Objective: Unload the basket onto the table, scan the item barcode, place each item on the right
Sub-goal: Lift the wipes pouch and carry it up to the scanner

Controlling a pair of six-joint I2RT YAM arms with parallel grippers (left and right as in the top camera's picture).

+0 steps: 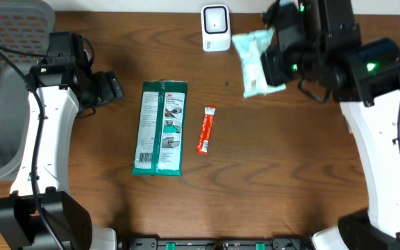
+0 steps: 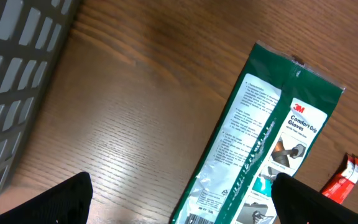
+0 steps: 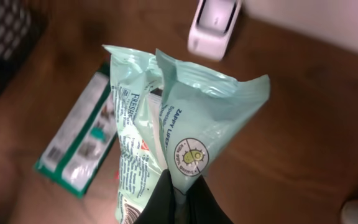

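Wipes pack (image 1: 255, 61), pinched in the right claw (image 3: 176, 190) at four o'clock from the scanner (image 1: 215, 28), likely awaits barcode reading; left claw (image 1: 110, 88) gapes empty.

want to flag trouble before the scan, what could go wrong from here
1. The right hand pinches the mint wipes pack only by a bunched fold; the soft pack could slip out.
2. The pack is folded and creased, so its barcode may not face the white scanner flat, and the read could fail.
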